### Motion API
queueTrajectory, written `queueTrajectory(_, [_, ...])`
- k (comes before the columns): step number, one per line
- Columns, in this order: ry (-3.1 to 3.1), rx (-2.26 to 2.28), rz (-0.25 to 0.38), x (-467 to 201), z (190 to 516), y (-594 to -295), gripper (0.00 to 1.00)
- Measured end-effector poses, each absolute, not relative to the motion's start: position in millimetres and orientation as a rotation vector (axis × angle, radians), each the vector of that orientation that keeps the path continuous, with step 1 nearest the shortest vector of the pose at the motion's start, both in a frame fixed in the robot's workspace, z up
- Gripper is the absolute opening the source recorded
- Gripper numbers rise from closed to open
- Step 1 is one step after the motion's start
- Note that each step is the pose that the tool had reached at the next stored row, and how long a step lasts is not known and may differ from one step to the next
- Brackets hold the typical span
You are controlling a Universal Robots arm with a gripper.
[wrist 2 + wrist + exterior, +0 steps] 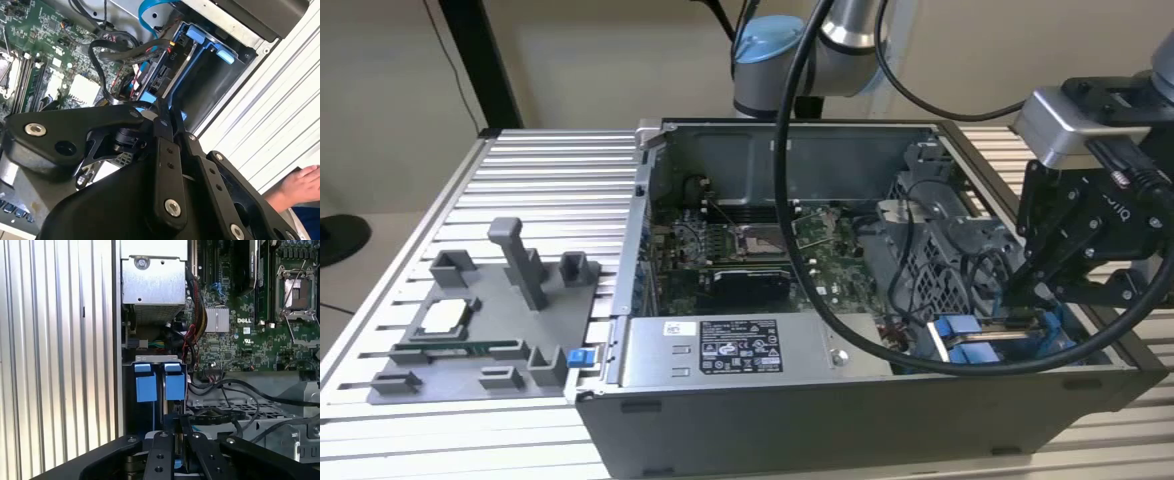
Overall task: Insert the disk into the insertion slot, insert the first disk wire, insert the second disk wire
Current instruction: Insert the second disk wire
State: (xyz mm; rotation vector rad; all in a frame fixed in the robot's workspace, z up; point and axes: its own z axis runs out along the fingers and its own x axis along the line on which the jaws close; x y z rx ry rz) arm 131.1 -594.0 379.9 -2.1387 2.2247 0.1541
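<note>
We find the hand (1023, 312) lowered into the open computer case (761, 400) at the corner on the exterior view's right, its two black fingers (165, 131) drawn close together with only a narrow gap; in both wrist views they look pinched on something thin between the tips, probably a wire connector, though we cannot make out what. The disk (165, 75), in its bright blue carrier, appears already seated edge-on in the insertion slot (159, 360), with the two blue tabs (160, 385) of the carrier facing outward and the hand just beside them. Dark cables (120, 50) and a blue ribbon wire (150, 15) loop near the bay, over the green motherboard (250, 325). We judge the disk itself stiff, fairly heavy for its bulk and sensitive to knocks; its carrier is smooth plastic, so the blue tabs or the side rails are the sensible places to grip, not the label face. The wires, by contrast, look light and limp, apt to spring or twist, and best taken by the rigid plug body close to its mating end. The pins behind are likely fragile, so a skewed push could bend them. A grey fixture tray (494, 320) sits on the ribbed worktop (560, 160) at the exterior view's left, well apart. A person's hand (300, 185) rests at the worktop's edge in the second wrist view.
</note>
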Motion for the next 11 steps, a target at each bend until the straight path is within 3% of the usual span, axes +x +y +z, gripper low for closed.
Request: queueTrajectory(11, [2.227, -2.142, 0.119, 131.1, 375.1, -594.0, 0.0])
